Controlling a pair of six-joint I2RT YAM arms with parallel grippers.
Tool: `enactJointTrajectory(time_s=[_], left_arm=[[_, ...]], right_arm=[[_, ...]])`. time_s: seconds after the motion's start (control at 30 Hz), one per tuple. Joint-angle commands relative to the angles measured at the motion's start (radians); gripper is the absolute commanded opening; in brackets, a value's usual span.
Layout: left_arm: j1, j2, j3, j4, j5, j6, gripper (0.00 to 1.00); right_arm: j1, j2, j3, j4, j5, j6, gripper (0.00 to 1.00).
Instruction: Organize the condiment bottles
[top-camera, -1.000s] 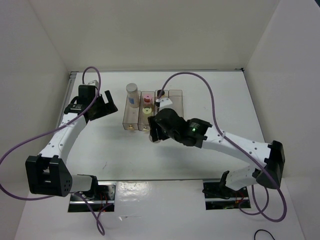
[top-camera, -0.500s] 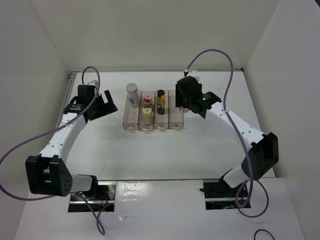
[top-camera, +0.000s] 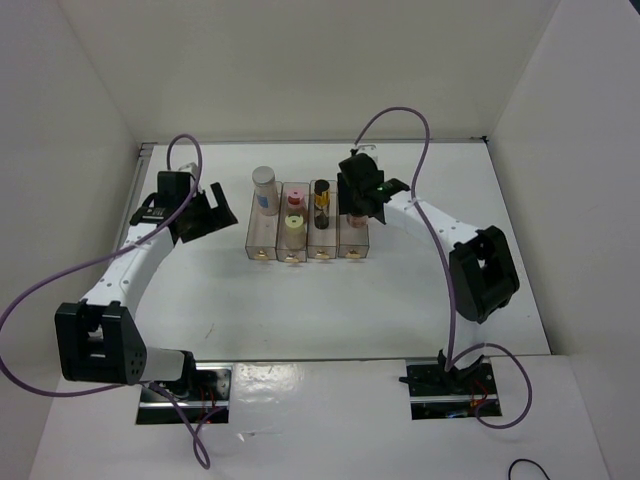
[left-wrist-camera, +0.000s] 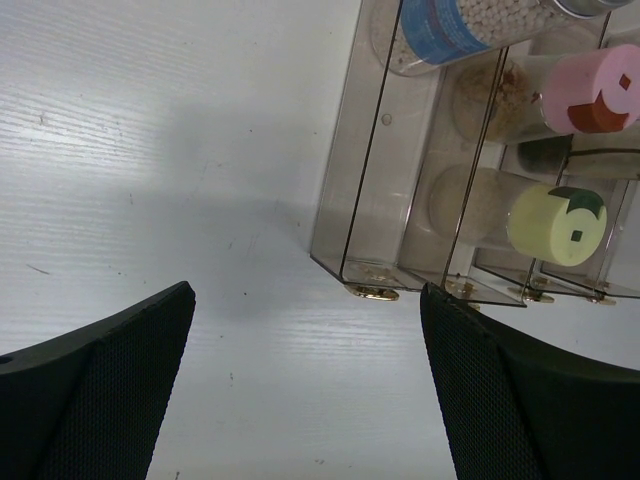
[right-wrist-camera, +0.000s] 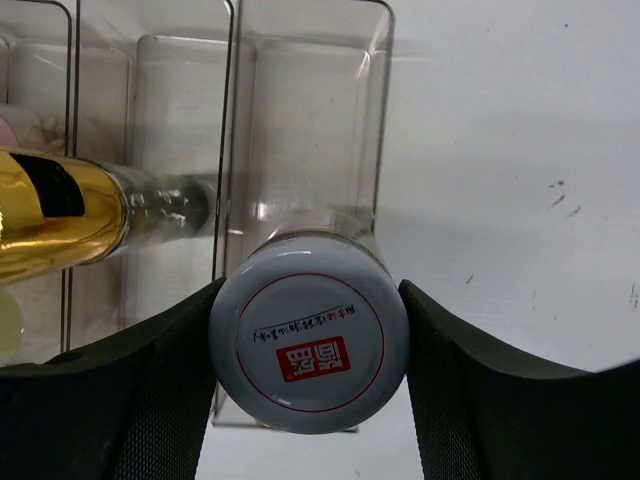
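1. Your right gripper (right-wrist-camera: 308, 340) is pinching the squat red-rimmed jar (right-wrist-camera: 308, 350) by its sides, lid facing the wrist. The upright hold is probably so it goes straight down into a slot.
2. The jar sits right between the fingers, at the rightmost compartment of the clear rack (left-wrist-camera: 350, 200). Can't tell if its base touches the floor yet.
3. Ahead of the fingers that compartment looks bare.
4. One compartment over, toward your left arm, is the slim dark bottle (top-camera: 321, 200). The next one holds the pink-capped bottle (left-wrist-camera: 590, 90) and the yellow-capped bottle (left-wrist-camera: 555, 225) together. Farthest from this gripper is the tall white bottle (top-camera: 264, 188).
5. Your left gripper (left-wrist-camera: 305, 340) is spread wide and holds nothing. The rack is ahead, off its right finger, so it's likely just out of the way.
6. This looks like the last bottle, not yet released.
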Motion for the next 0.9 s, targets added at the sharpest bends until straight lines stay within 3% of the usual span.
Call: enactJointTrajectory(time_s=[0.0,0.87], left_arm=[[0.013,0.011,-0.006,0.033,0.022,0.003,0.99],[0.013,0.02,-0.006,0.033,0.031,0.003,0.99]], right_arm=[[-0.005,-0.013,0.086,0.159,0.007,-0.007,0.19],[-0.005,0.056,-0.003,0.171,0.007,0.088,0.19]])
